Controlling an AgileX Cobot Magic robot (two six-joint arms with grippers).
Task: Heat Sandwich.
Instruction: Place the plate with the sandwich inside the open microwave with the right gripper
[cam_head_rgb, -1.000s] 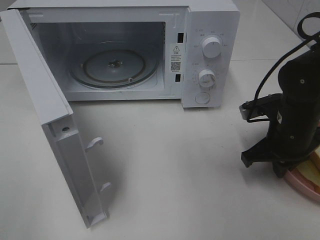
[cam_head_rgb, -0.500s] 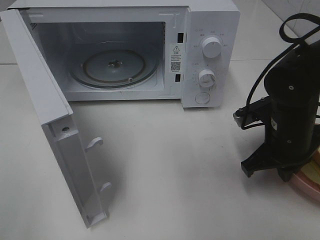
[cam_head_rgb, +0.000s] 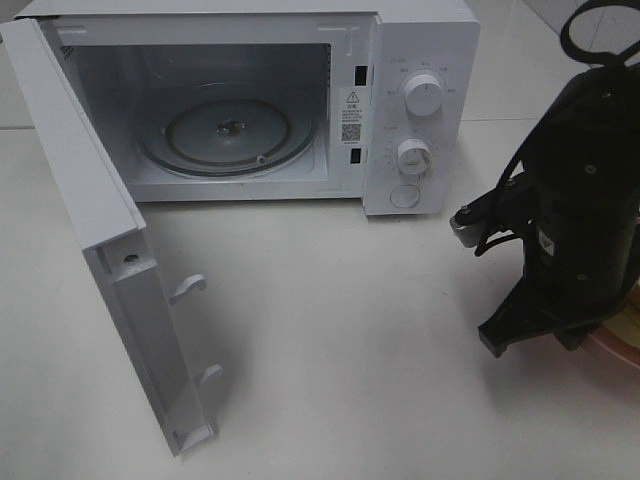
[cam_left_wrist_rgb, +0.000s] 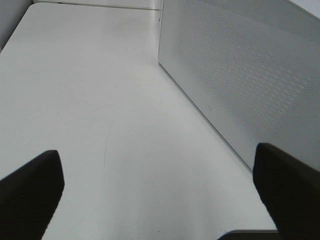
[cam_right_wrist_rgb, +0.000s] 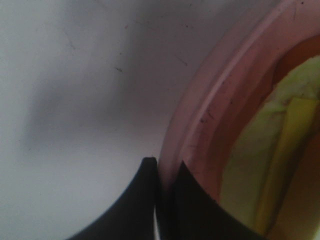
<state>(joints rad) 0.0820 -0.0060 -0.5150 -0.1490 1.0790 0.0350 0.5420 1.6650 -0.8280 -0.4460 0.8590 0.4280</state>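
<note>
A white countertop microwave oven (cam_head_rgb: 420, 60) stands at the back of a white table (cam_head_rgb: 350, 380). Its hinged white door (cam_head_rgb: 100, 230) is swung wide open, so the cavity and the round glass turntable (cam_head_rgb: 228, 135) can be reached from the front.

At the right edge of the high view, the black right arm (cam_head_rgb: 585, 220) points down over a round pink plate (cam_right_wrist_rgb: 210, 115). The right wrist view shows the right gripper (cam_right_wrist_rgb: 159, 167) pinched onto the plate's raised rim, one black finger outside and one inside (the rim is thin, so the jaws are nearly closed). Holding the rim rather than the food probably lets plate and food travel together without squashing the bread.

The sandwich (cam_right_wrist_rgb: 282, 150), white sliced bread with pale yellow filling, lies on the plate just inside that rim, well apart from the microwave.

The left gripper (cam_left_wrist_rgb: 157, 175) hangs over bare table beside a white dotted panel (cam_left_wrist_rgb: 240, 75), jaws spread wide and empty, apparently waiting out of the way. The plate likely needs lifting toward the turntable next.
</note>
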